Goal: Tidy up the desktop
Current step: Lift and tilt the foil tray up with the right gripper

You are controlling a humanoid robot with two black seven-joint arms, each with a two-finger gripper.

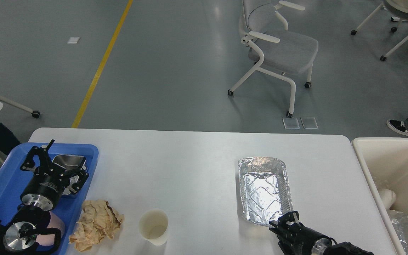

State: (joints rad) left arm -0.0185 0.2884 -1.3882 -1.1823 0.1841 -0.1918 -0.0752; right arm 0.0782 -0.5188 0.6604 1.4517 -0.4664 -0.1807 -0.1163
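Here the desktop [190, 159] fills the lower middle of the head view, a smooth white rectangular top with rounded corners. On its right part lies a shiny foil tray [265, 189], rectangular, wrinkled, with nothing inside. Near the front edge stands a cream paper cup [153, 226], round and open upward, and just beside it on the left lies a crumpled tan paper napkin [96, 224]. A blue plastic tray [2, 184] lies at the left edge; it holds a square metal container [70, 162] and a pink cup [53, 230], partly hidden by the arm. At the right stands a cream-coloured bin [377, 156] with foil and a pale tube inside.

The left gripper [53, 159] hangs over the blue tray, fingers spread apart, gripping nothing. The right gripper [284, 222] is at the near edge of the foil tray; its fingers are closed on the rim.
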